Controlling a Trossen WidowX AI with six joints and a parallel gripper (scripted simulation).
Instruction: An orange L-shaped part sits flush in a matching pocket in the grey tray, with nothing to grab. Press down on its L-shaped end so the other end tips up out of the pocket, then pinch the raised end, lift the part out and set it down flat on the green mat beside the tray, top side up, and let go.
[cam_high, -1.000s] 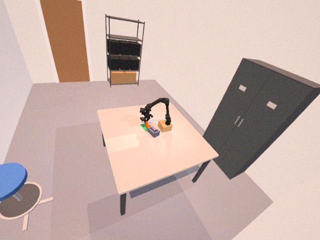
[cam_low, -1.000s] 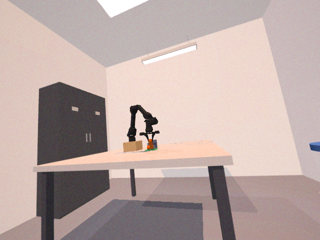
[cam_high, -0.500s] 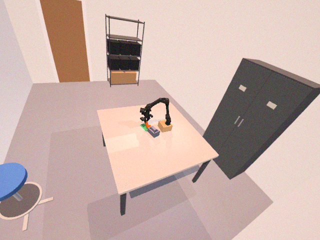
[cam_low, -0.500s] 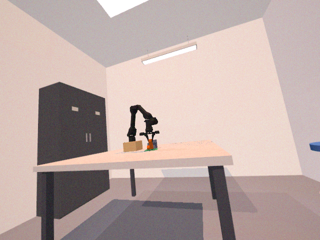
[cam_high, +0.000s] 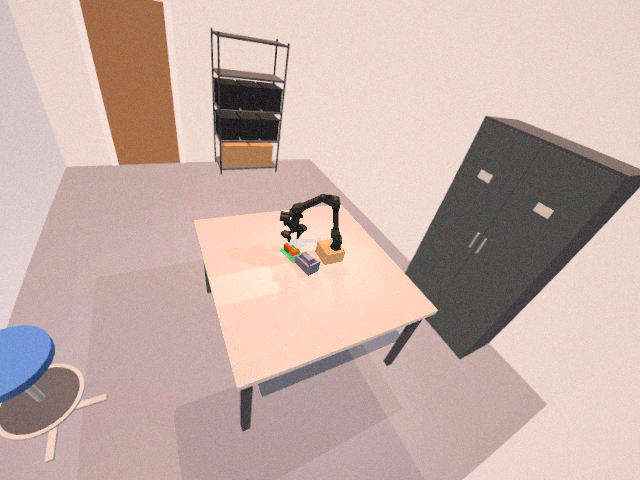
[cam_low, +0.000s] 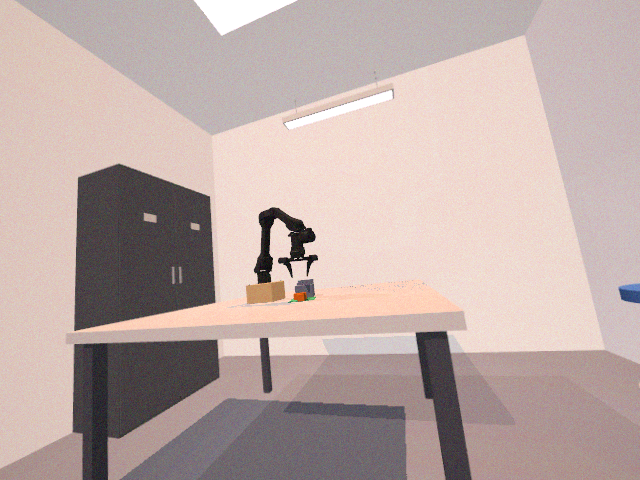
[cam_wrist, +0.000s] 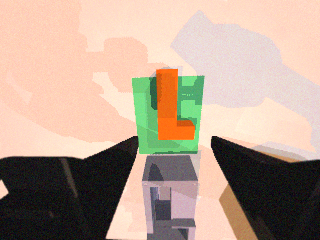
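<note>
The orange L-shaped part (cam_high: 291, 249) (cam_low: 299, 296) (cam_wrist: 167, 100) lies on the green mat (cam_high: 290, 257) (cam_low: 311, 298) (cam_wrist: 142, 110) and looks flat. In the wrist view its foot is at the end nearest the tray, and its long arm's far end reaches slightly past the mat's far edge. Which face is up I cannot tell for certain. The grey tray (cam_high: 307, 265) (cam_wrist: 171, 171) stands beside the mat, its visible pocket empty. My gripper (cam_high: 293, 239) (cam_low: 299, 275) (cam_wrist: 174, 140) is open and empty, above the part and clear of it, one finger to each side in the wrist view.
A tan box (cam_high: 329, 252) (cam_low: 265, 292) stands at the arm's base, beside the tray. The table (cam_high: 320, 315) (cam_low: 217, 320) carries all of these. A dark cabinet (cam_high: 496, 222) and a shelf rack (cam_high: 248, 111) stand away from the table.
</note>
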